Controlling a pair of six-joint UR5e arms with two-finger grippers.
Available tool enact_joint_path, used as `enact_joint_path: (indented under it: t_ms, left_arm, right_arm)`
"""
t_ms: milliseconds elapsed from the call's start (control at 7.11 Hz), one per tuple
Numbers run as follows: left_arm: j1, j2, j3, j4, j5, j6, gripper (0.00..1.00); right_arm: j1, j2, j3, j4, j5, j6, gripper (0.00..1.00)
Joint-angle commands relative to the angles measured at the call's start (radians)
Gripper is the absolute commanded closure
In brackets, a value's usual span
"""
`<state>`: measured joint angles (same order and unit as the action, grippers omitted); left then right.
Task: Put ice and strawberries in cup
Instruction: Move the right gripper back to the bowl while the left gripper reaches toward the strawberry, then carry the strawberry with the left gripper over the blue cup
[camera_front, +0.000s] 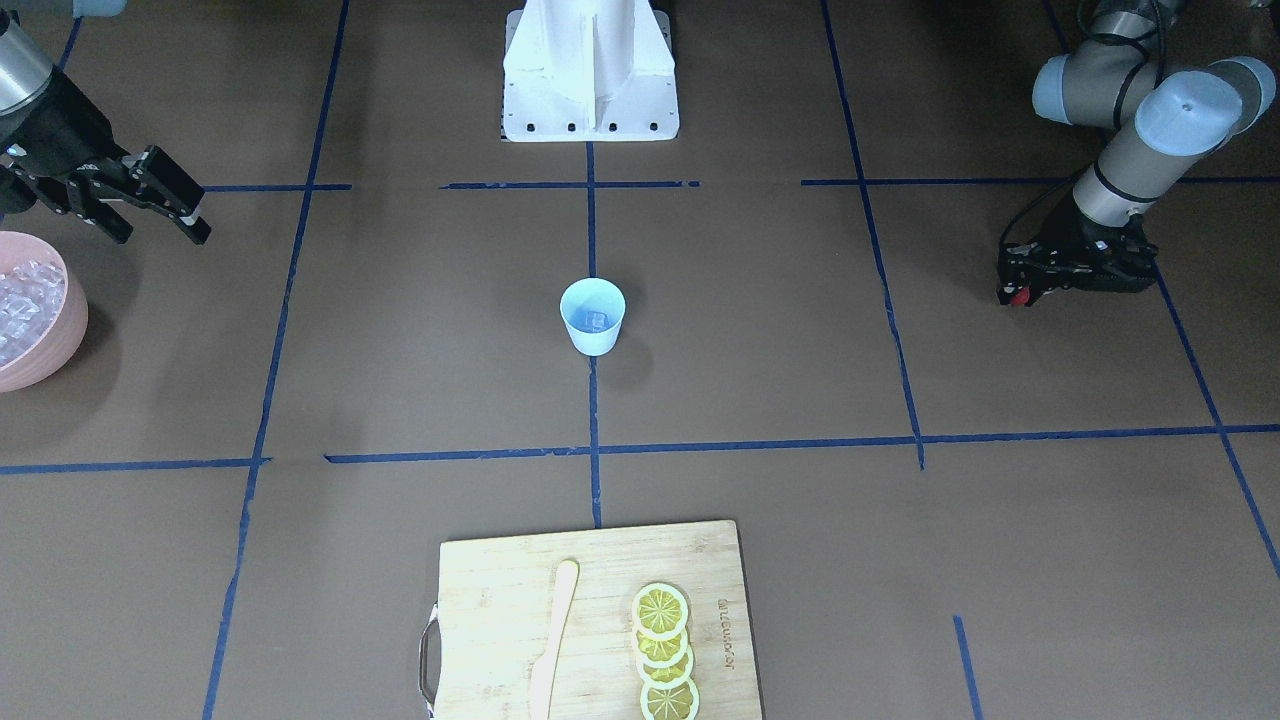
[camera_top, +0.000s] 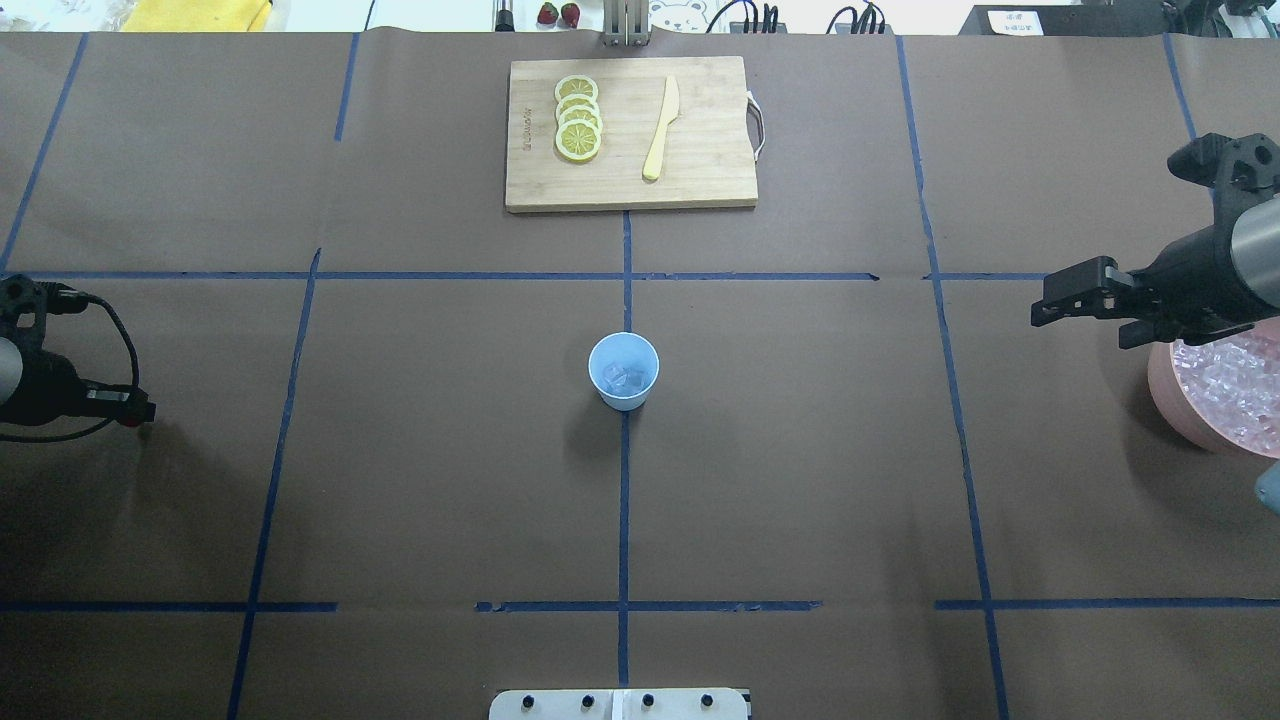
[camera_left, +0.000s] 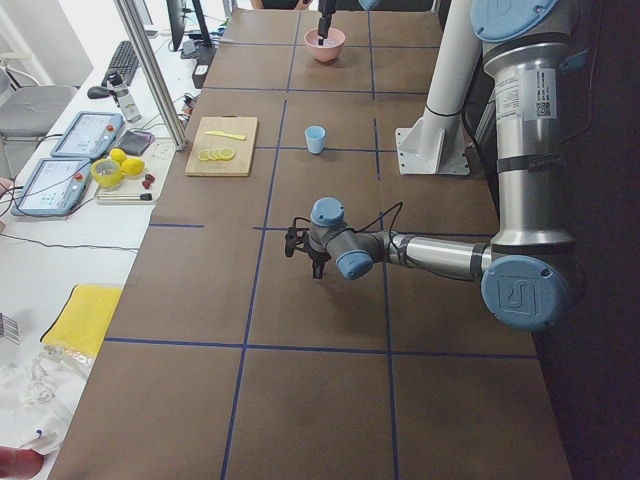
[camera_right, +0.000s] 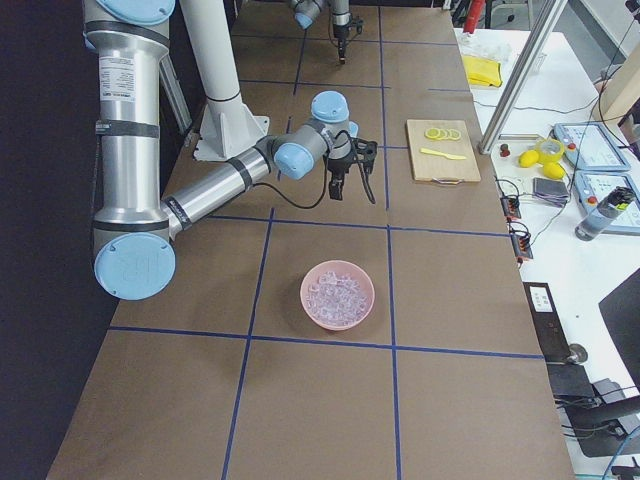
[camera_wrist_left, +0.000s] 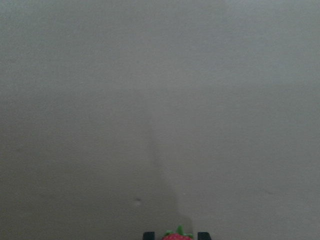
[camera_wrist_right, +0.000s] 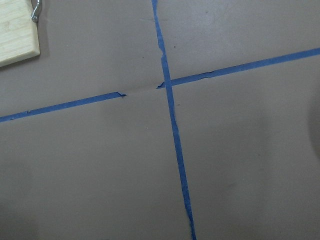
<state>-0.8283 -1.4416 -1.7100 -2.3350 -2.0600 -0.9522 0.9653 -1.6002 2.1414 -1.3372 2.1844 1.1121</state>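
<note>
The light-blue cup (camera_top: 624, 370) stands upright at the middle of the table, also in the front-facing view (camera_front: 592, 315), with clear ice (camera_top: 627, 378) inside. More ice (camera_top: 1225, 385) fills the pink bowl (camera_top: 1165, 400) at the right edge. My right gripper (camera_top: 1080, 320) is open and empty, just beside the bowl's far left side and above the table. My left gripper (camera_top: 140, 410) hangs low at the far left and is shut on a small red strawberry (camera_wrist_left: 177, 236), which shows between its fingertips in the left wrist view and as a red spot in the front-facing view (camera_front: 1018, 296).
A wooden cutting board (camera_top: 700, 180) lies at the far middle with several lemon slices (camera_top: 578, 118) and a pale knife (camera_top: 660, 130). Two more strawberries (camera_top: 558, 14) sit beyond the table's far edge. Blue tape lines cross the brown table.
</note>
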Motion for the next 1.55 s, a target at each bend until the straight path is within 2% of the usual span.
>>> enact_joint_path:
  t_ms: [0, 141, 281, 704, 844, 985, 1126, 1267, 1407]
  left_arm:
    - [0.008, -0.006, -0.141, 0.008, -0.003, -0.162, 1.00]
    - [0.014, -0.017, -0.214, 0.010, -0.008, -0.236, 1.00]
    - [0.015, -0.098, -0.264, 0.046, -0.009, -0.335, 1.00]
    - [0.157, -0.568, -0.295, 0.459, 0.011, -0.560, 1.00]
    - [0.240, -0.686, -0.284, 0.587, 0.126, -0.579, 1.00]
    - [0.352, -0.754, -0.226, 0.605, 0.253, -0.579, 1.00]
    - [0.371, -0.866, -0.079, 0.603, 0.305, -0.579, 1.00]
    - [0.371, -0.894, -0.015, 0.603, 0.308, -0.573, 1.00]
    - [0.370, -0.893, -0.011, 0.605, 0.317, -0.570, 1.00]
  right_arm:
    - [0.024, -0.003, 0.002, 0.000, 0.005, -0.002, 0.00]
    - [0.041, -0.004, 0.002, -0.002, 0.006, -0.003, 0.00]
    - [0.058, -0.013, -0.001, -0.002, 0.006, -0.035, 0.00]
    - [0.111, -0.061, -0.005, -0.002, 0.014, -0.139, 0.00]
    - [0.130, -0.079, -0.005, 0.000, 0.020, -0.170, 0.00]
    - [0.138, -0.084, -0.006, 0.000, 0.029, -0.188, 0.00]
    - [0.138, -0.086, -0.006, 0.000, 0.029, -0.190, 0.00]
    - [0.138, -0.087, -0.006, 0.000, 0.029, -0.190, 0.00]
    - [0.138, -0.089, -0.006, 0.000, 0.029, -0.190, 0.00]
